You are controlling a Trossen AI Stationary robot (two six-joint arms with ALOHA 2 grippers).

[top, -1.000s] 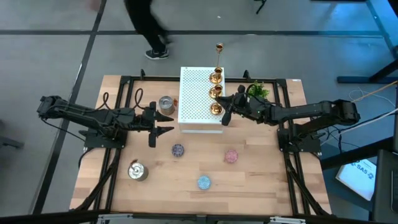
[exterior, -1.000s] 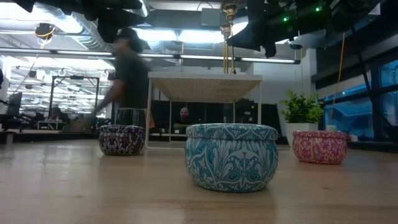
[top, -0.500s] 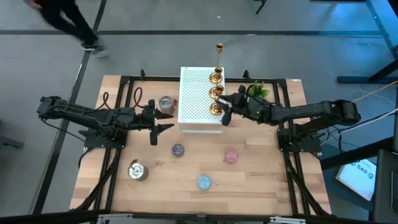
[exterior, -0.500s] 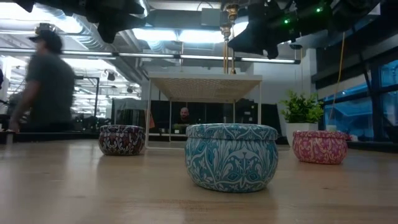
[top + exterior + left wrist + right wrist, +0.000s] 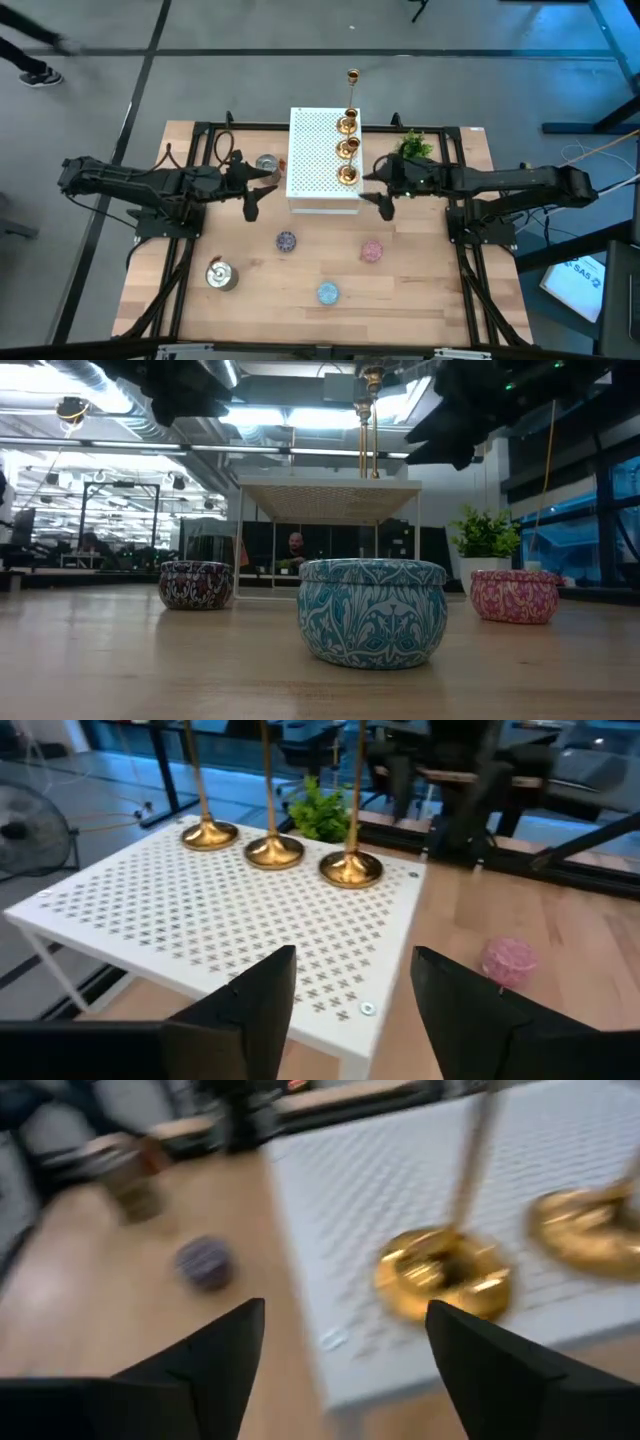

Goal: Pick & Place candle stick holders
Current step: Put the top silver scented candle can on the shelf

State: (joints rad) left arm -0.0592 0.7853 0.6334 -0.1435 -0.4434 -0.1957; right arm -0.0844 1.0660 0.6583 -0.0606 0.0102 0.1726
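Note:
Three tall gold candle stick holders [image 5: 347, 175] [image 5: 347, 147] [image 5: 347, 124] stand in a row on their round bases along the right edge of the white perforated box [image 5: 315, 160]. My right gripper [image 5: 377, 195] hangs open just right of the nearest holder's base [image 5: 443, 1275], touching nothing. My left gripper [image 5: 262, 193] is open at the box's left side, facing across its top [image 5: 230, 910], with nothing between its fingers. A silvery cup [image 5: 266, 163] stands left of the box and another [image 5: 220, 273] near the front left.
Small round tins sit on the wood in front of the box: a dark purple one [image 5: 287, 240], a pink one [image 5: 372, 250] and a blue one [image 5: 327, 292]. A green potted plant [image 5: 415, 146] stands right of the box. A person's foot [image 5: 35, 76] shows on the floor beyond the table.
My right gripper has opened, let go of the nearest gold holder and drawn back toward the table's right edge; the holder stays upright on the box. My left gripper has shifted a little toward the far edge. A person beyond the table has walked off to the left.

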